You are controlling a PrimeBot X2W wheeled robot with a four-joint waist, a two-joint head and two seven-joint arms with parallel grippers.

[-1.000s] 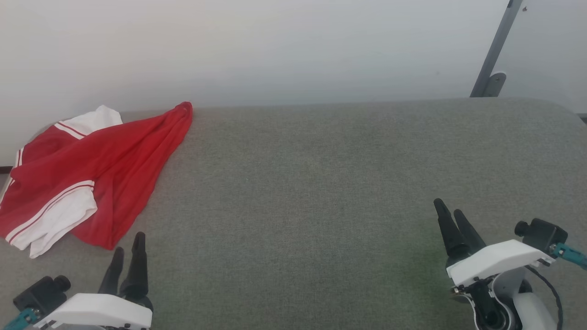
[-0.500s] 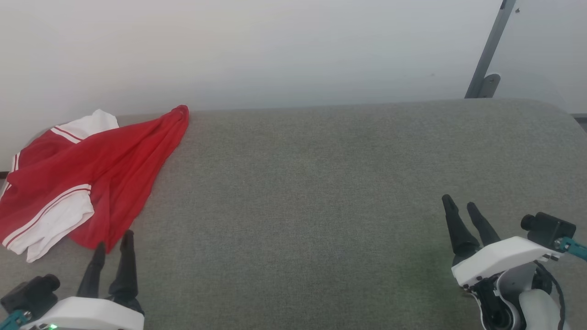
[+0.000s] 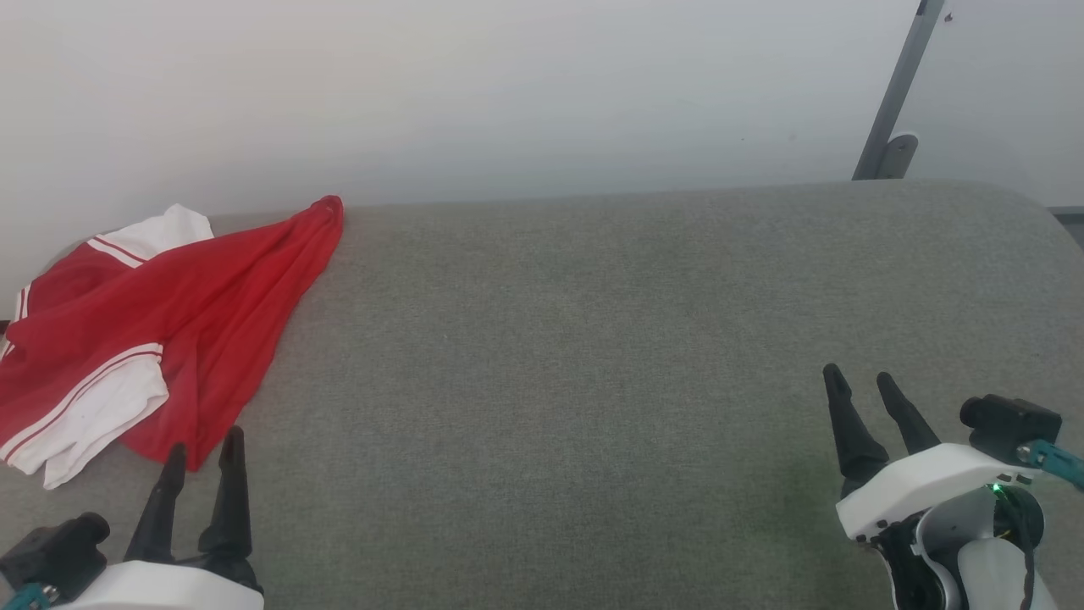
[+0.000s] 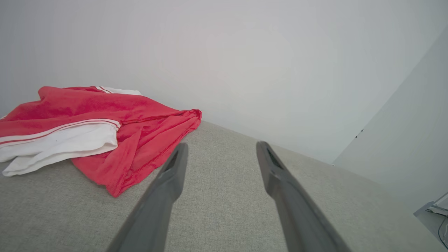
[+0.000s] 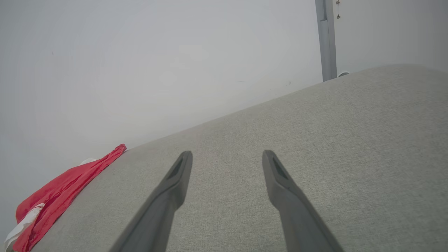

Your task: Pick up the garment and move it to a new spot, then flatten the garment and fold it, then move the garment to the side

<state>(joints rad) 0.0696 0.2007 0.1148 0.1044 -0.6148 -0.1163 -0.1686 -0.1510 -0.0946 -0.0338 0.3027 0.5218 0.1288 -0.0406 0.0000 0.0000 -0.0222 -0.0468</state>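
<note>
The garment (image 3: pixel 169 322) is a bright red T-shirt with white, red-striped sleeve ends, crumpled at the far left of the grey fabric surface (image 3: pixel 593 339). It also lies at the left in the left wrist view (image 4: pixel 105 133) and at the lower left in the right wrist view (image 5: pixel 59 196). My left gripper (image 3: pixel 203 445) stands open just below the shirt's lower tip, with nothing between its fingers. My right gripper (image 3: pixel 860 377) is open over bare fabric at the lower right, far from the shirt.
A pale wall (image 3: pixel 508 93) runs behind the grey surface's far edge. A grey metal post (image 3: pixel 893 93) leans at the upper right. The surface's right corner (image 3: pixel 1033 212) is rounded.
My left gripper has turned a little but stayed near the shirt's lower tip. The right gripper moved slightly right and turned a little. The head camera shifted a little.
</note>
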